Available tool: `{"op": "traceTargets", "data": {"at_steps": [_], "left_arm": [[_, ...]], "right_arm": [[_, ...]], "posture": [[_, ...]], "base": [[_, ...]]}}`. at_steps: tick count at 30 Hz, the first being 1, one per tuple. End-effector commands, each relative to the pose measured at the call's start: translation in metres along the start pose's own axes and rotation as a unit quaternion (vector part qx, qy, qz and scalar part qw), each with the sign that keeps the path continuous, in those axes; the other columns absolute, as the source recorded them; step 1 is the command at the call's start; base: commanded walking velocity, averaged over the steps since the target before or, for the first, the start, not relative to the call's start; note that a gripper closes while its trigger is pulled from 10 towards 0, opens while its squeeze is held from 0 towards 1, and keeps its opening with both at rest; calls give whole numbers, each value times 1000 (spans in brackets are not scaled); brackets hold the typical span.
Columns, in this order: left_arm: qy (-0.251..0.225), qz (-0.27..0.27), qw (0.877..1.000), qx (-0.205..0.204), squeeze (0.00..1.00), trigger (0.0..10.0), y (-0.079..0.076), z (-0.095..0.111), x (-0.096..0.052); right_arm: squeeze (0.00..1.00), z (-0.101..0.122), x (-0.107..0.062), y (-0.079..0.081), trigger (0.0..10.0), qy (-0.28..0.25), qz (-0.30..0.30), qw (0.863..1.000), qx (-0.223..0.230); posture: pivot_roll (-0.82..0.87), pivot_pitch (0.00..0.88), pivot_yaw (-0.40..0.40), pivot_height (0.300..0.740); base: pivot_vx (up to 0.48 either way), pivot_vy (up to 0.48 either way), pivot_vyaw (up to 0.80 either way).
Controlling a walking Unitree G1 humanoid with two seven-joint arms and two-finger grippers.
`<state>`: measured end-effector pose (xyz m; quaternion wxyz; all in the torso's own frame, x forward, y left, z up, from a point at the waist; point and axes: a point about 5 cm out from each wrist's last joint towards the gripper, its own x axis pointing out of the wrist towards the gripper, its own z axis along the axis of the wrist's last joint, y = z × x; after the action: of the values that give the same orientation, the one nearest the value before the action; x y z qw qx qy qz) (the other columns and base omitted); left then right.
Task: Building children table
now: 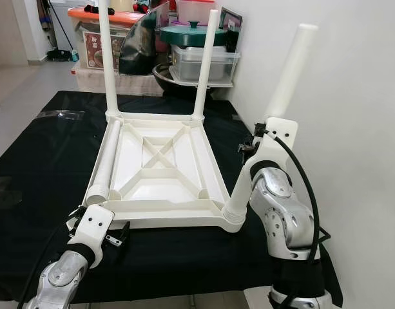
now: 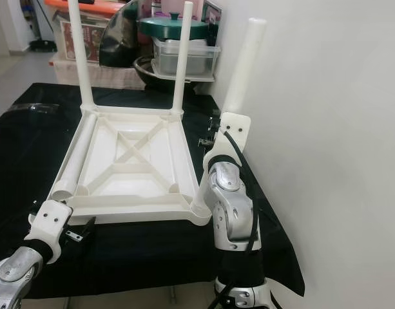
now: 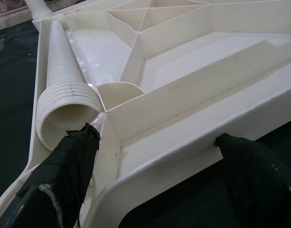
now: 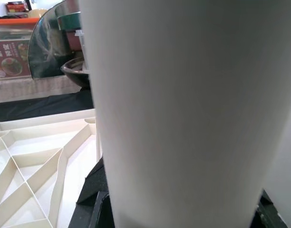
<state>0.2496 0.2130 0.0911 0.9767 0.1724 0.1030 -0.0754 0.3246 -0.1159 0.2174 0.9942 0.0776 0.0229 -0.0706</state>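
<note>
Here, the white plastic children's table top lies upside down on the black cloth before me, its ribbed underside facing up with a cross brace in the middle. Two white tapered plastic legs stand upright in the far corner sockets, at about eleven and one o'clock of the top. A third loose white leg lies flat inside the top along its nine o'clock edge, its ribbed open end pointing toward me. My right gripper grasps the fourth white leg, whose foot sits in the near corner socket at about five o'clock; the leg leans away toward the white wall. My left gripper hovers at the seven o'clock corner, its black fingers spread wide on either side of the rim, gripping nothing. Behind the table, at twelve o'clock, storage bins and a green-lidded pot are stacked.
</note>
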Motion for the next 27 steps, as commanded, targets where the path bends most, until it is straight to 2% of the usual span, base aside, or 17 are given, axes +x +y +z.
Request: {"op": "traceTargets", "data": {"at_steps": [1, 5, 8, 19, 20, 21, 22, 27], "left_arm": [[-3, -5, 1000, -5, 0, 10000, -3, 0, 1], [-4, -5, 1000, -11, 0, 10000, -3, 0, 1], [-4, 1, 1000, -6, 0, 10000, 0, 0, 2], [-12, -4, 1000, -5, 0, 10000, -2, 2, 3], [-12, -5, 1000, -5, 0, 10000, -2, 2, 3], [-12, -5, 1000, -5, 0, 10000, -2, 2, 3], [-12, -6, 1000, -3, 0, 10000, -2, 2, 3], [-12, -9, 1000, -3, 0, 10000, -4, 3, 3]], "right_arm": [[24, -33, 1, -5, 10000, 84, -9, 996, 0], [24, -33, 1, -4, 10000, 84, -5, 996, 2], [24, -33, 1, -3, 10000, 83, -3, 997, 3], [0, -31, -1, -1, 10000, 80, 4, 997, 7], [294, -30, -1, -1, 10000, 77, 7, 997, 12], [294, -30, -1, -1, 10000, 77, 7, 997, 12], [365, -29, -1, -1, 10000, 75, 9, 997, 14], [345, -23, -1, 0, 10000, 69, 13, 997, 17]], "posture": [[20, 0, -122, 740], [24, 0, -124, 740], [25, 0, -123, 740], [21, 0, -117, 740], [21, 0, -118, 740], [21, 0, -118, 740], [21, 0, -118, 740], [21, 0, -117, 740]], "base": [[0, 0, 0], [0, 0, 0], [410, 0, 0], [0, 0, 0], [0, 0, 0], [0, 0, 0], [0, 0, 0], [0, 0, 0]]}}
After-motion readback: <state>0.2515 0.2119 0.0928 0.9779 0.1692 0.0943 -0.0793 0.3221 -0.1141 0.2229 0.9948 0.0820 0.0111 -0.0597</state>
